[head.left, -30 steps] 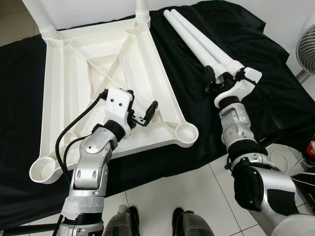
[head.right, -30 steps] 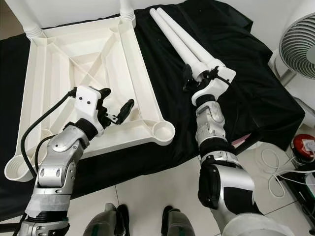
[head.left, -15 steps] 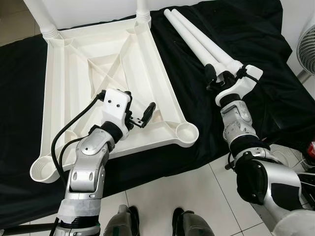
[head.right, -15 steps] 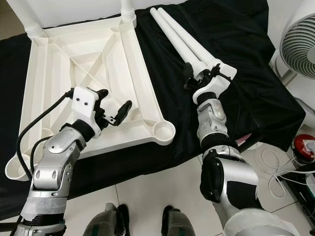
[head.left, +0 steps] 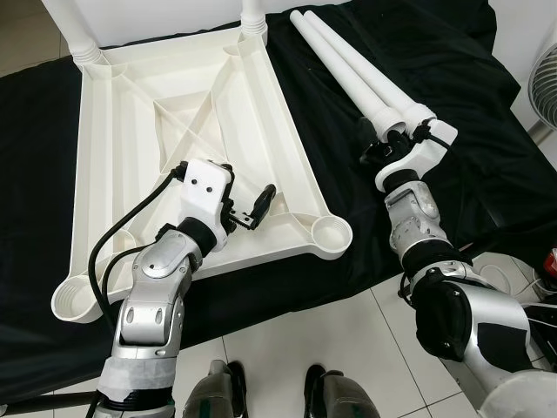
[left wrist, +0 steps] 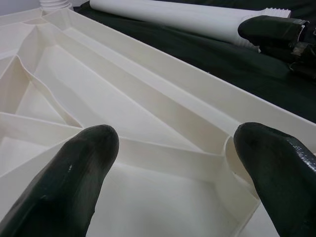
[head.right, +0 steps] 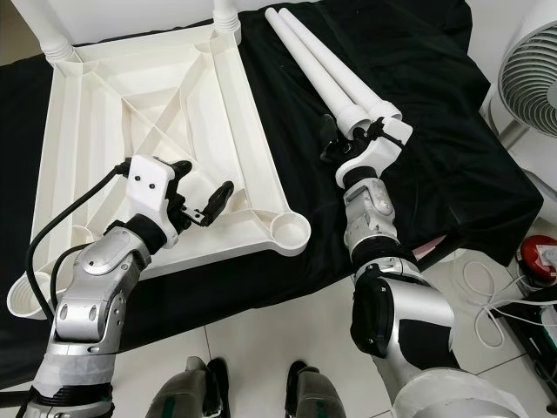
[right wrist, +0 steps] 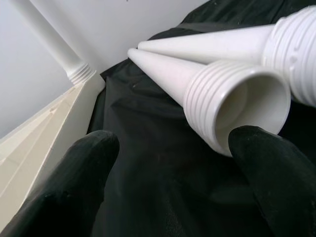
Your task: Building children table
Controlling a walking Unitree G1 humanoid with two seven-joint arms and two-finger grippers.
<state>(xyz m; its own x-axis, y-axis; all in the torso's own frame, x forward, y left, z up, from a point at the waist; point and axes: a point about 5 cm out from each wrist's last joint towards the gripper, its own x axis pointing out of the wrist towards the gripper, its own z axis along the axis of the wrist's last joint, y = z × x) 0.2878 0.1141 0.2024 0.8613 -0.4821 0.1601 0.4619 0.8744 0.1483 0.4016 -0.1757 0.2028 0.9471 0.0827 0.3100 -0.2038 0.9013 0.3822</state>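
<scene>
The white plastic tabletop (head.left: pixel 287 148) lies upside down on a black cloth. Legs stand in its two far corners (head.left: pixel 80 39) (head.left: pixel 252 13). The near-right socket (head.left: pixel 331 233) and near-left socket (head.left: pixel 74 300) hold nothing. Two loose white legs (head.left: pixel 344 65) lie side by side on the cloth to the right. My left gripper (head.left: pixel 248 183) hovers open over the tabletop's ribbed underside (left wrist: pixel 148 123), just inside the near-right socket. My right gripper (head.right: pixel 352 135) stands open at the legs' threaded ends (right wrist: pixel 237 98), with one threaded mouth lying between its fingers and nothing gripped.
The black cloth (head.left: pixel 452 70) drapes over the low surface down to the white tile floor (head.left: pixel 348 340). A white fan (head.right: pixel 526 78) stands at the right. White cables and a red object (head.right: pixel 540 257) lie on the floor at the right. My feet (head.left: pixel 226 392) are below.
The left gripper has eased slightly toward the tabletop's near rim. The right gripper stays at the legs' threaded ends. Both remain open.
</scene>
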